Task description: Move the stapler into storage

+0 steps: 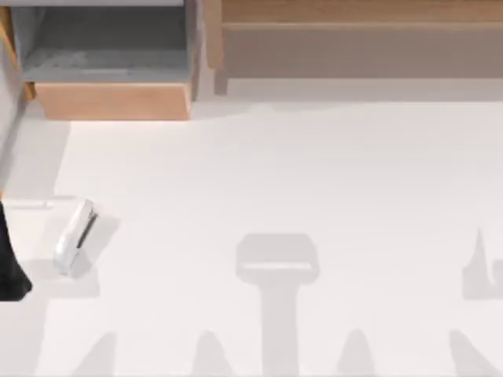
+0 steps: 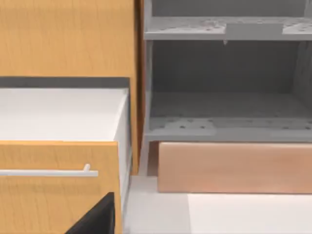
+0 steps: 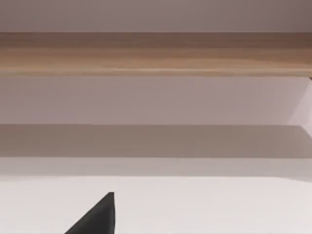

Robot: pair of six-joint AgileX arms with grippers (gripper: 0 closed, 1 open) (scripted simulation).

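- White and slim, the stapler (image 1: 75, 236) lies flat on the table (image 1: 314, 181) at the near left, with its dark strip turned to the right. Nothing holds it.
- Storage, the open-fronted shelf unit with the tan wood base and grey walls, stands at the far left corner, well apart from the stapler. You see its grey floor (image 2: 224, 105) in the left wrist view, and it looks bare.
- At the left edge of the top view a dark part of the left arm (image 1: 12, 271) shows, just beside the stapler. You cannot tell from these pictures whether its claw is open or closed. For the right claw you cannot tell either.
- I judge that the pick is not yet done, so the whole carry is still ahead.
- Please watch the grasp: the stapler is narrow and lies at a slant, so fingers not turned across its width can push it away or pinch only one end.
- On the way, a low carry can hit the unit's wood base or shelf edge; release only above the grey floor.
- The wider wood unit (image 1: 361, 39) at the far right is the wrong place.
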